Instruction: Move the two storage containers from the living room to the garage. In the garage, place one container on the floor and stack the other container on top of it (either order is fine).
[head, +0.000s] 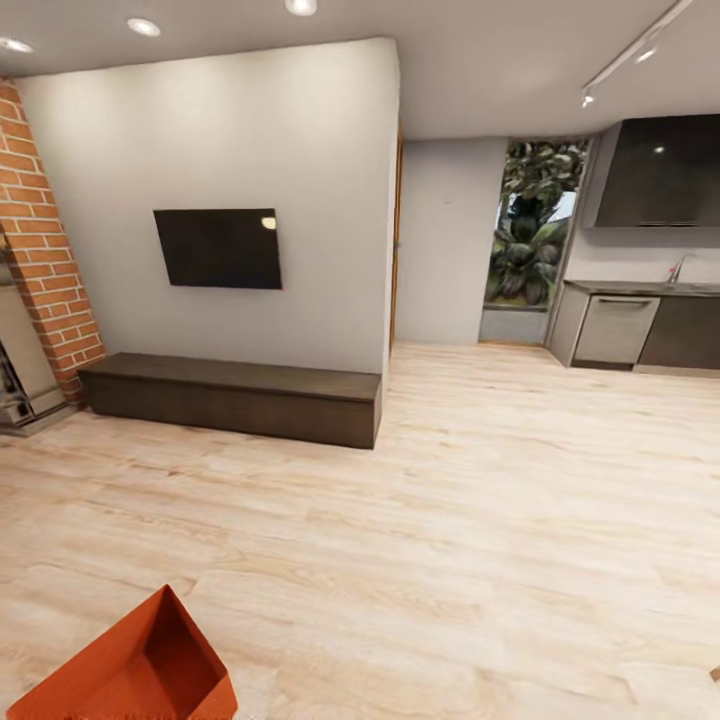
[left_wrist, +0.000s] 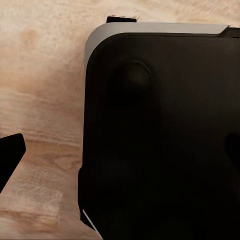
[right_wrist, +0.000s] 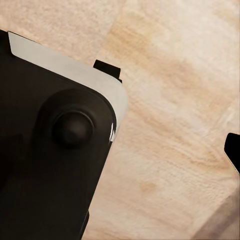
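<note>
Orange storage container (head: 140, 665) cut off at frame's edge; wood floor (head: 480, 540) beyond.

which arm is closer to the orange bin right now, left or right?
Left, likely. The orange bin sits at the head view's lower left, the left arm's side, away from the right's. Wrist views face the black base and wood floor, so exact gaps are unclear.

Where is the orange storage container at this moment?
In the head view, the storage container sits at the bottom left corner on the light wood floor, nearer than the dark low cabinet.
</note>
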